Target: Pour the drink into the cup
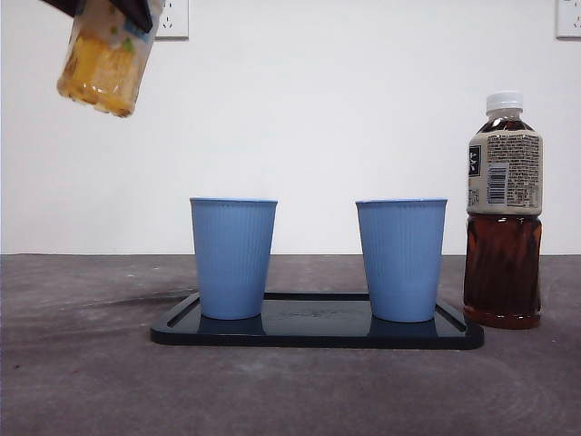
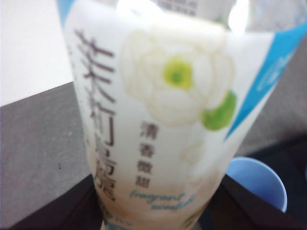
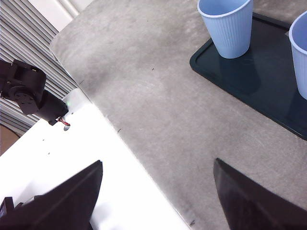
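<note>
1. The desk (image 1: 91, 363) carries a dark tray (image 1: 318, 334) with two blue cups, the left cup (image 1: 233, 257) and the right cup (image 1: 401, 259); a brown tea bottle (image 1: 504, 211) stands right of the tray.
2. The yellow drink bottle (image 1: 104, 56) hangs tilted, high and left of the left cup, its long axis leaning.
3. The left end effector (image 1: 113, 11) is clamped on that bottle.
4. The right end effector (image 3: 158, 191) waits with jaws spread wide, holding nothing.

Two blue cups (image 1: 233, 258) (image 1: 401, 259), two bottles (image 1: 107, 56) (image 1: 504, 211), one tray (image 1: 318, 334), seemingly two wall sockets (image 1: 172, 18) (image 1: 568, 17)

Ribbed blue cups (image 1: 233, 258), black tray (image 1: 318, 334)
</note>
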`<act>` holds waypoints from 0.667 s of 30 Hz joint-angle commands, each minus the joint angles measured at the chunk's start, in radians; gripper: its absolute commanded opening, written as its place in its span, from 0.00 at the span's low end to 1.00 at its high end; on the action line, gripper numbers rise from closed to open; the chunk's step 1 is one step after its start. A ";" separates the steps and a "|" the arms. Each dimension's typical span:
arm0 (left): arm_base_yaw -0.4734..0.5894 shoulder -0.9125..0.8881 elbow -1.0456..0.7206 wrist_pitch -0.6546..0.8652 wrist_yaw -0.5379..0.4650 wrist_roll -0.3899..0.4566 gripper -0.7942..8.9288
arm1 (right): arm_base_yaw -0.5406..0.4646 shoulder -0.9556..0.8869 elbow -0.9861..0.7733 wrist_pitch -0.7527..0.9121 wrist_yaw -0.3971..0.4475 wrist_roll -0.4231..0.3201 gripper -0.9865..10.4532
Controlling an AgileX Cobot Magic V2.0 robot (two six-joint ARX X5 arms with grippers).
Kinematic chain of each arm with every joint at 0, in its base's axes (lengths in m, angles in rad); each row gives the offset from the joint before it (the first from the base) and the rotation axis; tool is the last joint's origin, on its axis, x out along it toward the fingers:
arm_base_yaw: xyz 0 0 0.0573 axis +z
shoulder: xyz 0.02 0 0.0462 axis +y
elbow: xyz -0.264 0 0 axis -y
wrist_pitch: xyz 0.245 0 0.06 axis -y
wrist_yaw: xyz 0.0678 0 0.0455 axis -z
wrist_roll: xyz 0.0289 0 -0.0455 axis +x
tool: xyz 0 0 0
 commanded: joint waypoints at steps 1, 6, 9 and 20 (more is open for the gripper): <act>0.005 -0.020 -0.084 0.138 0.009 -0.095 0.30 | 0.008 0.004 0.014 0.005 -0.003 -0.010 0.40; 0.015 -0.026 -0.277 0.362 0.009 -0.159 0.30 | 0.008 0.004 0.014 -0.005 -0.003 -0.006 0.40; 0.025 -0.023 -0.371 0.486 0.008 -0.202 0.30 | 0.008 0.004 0.014 -0.016 -0.003 -0.006 0.40; 0.080 0.060 -0.538 0.749 0.009 -0.289 0.30 | 0.008 0.004 0.014 -0.031 -0.003 -0.004 0.40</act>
